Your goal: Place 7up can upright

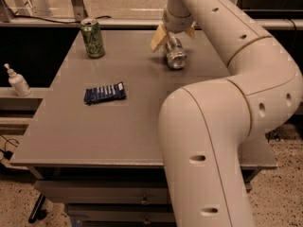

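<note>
The 7up can (174,55) lies on its side at the back right of the grey table (118,126), its shiny metal end facing the camera. My gripper (174,35) is just over the can's far end. Its tan fingers (158,38) stand apart on either side of the can, and it looks open. My cream arm curves from the lower right up over the table and hides the table's right part.
An all-green can (93,38) stands upright at the back left. A dark blue snack packet (105,93) lies flat left of centre. A white pump bottle (18,81) stands on a ledge left of the table. Drawers sit below the front edge.
</note>
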Robot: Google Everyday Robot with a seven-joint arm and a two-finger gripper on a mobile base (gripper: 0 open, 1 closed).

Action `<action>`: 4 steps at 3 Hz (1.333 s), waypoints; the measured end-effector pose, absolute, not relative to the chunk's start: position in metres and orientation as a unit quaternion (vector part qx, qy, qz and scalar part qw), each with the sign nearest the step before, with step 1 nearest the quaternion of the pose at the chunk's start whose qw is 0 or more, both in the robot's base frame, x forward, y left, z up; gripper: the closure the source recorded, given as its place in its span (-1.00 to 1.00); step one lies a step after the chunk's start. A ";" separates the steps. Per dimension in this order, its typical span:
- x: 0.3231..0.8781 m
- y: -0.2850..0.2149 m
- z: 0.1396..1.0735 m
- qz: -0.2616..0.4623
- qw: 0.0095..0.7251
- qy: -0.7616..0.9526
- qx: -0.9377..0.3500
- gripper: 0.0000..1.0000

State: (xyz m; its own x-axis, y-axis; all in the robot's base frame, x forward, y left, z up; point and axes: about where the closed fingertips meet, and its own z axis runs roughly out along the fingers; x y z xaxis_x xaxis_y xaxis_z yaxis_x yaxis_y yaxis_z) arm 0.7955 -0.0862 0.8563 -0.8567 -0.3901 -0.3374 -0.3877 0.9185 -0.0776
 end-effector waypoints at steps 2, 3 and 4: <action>0.796 -0.082 0.849 0.000 0.167 0.968 -0.187 0.25; 0.802 -0.080 0.867 0.006 0.197 0.961 -0.195 0.72; 0.807 -0.077 0.892 0.023 0.246 0.946 -0.209 1.00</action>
